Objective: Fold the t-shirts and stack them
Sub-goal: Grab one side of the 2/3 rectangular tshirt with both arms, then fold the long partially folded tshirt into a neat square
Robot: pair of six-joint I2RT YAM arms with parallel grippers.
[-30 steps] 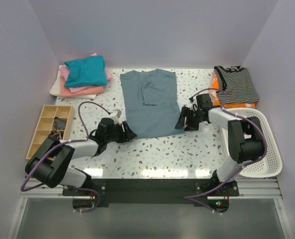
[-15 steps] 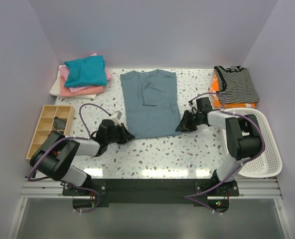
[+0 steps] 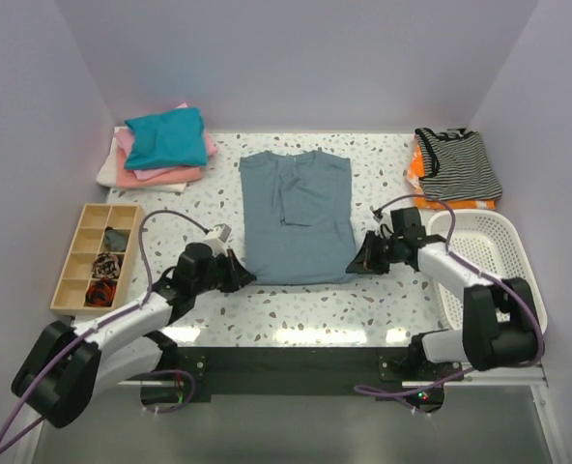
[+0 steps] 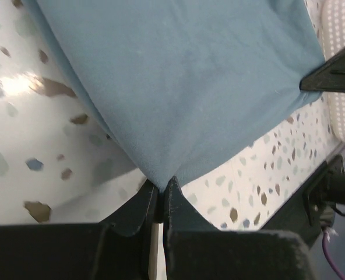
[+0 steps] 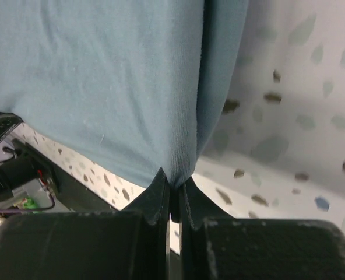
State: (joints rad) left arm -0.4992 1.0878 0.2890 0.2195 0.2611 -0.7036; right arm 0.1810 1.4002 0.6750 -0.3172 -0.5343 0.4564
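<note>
Slate-blue cloth is pinched in both grips. The left end effector [image 4: 161,188] has its fingers closed to a sliver on the near-left corner of the slate-blue t-shirt [image 3: 296,217]. The right end effector [image 5: 175,182] is clamped the same way on the near-right corner, where a folded-in side edge doubles the cloth. Both corners appear raised slightly off the desk [image 3: 305,309], and the near hem spans the gap between the two grips.

From that hem the shirt runs straight away from the arms. Its long axis points toward the far edge of the desk, with the sleeves tucked inward and the collar end farthest off. Neither arm is nearer, since each holds one side.

I judge the coming move to be a slight lengthwise pull, drawing the near hem toward the arms before letting go. It depends on both grips travelling together along that axis, or the shirt will skew. Beyond, the folded stack [image 3: 160,145], teal over pink and white, lies at the far left, well apart from the shirt, on the left arm's side.
</note>
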